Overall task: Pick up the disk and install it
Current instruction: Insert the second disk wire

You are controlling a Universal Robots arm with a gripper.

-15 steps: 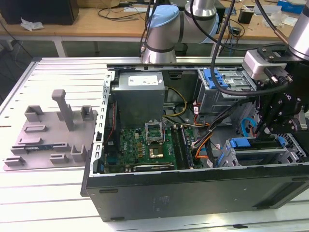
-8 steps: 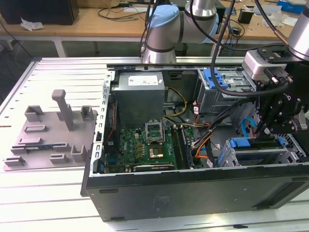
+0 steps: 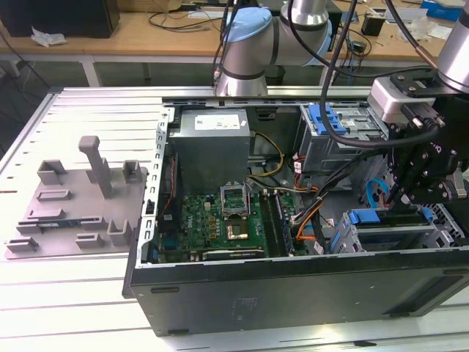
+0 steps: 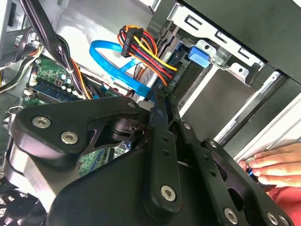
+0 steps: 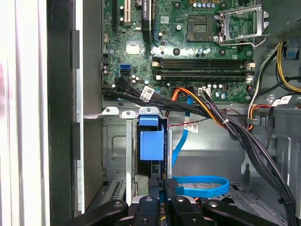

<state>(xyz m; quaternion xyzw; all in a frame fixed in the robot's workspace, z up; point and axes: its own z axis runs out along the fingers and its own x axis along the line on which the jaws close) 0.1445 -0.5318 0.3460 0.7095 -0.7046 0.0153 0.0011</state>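
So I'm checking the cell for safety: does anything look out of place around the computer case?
Yes. A person's hand is beyond the edge of the case in the second wrist view, close beside the pincer, which is down at the drive bay. Nothing looks spilled or damaged.

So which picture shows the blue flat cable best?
The first wrist view: the blue flat cable lies in plain sight as a loop just beyond the gripper. The second wrist view shows it curving beside coloured wires. The exterior view shows a small arc behind the gripper.
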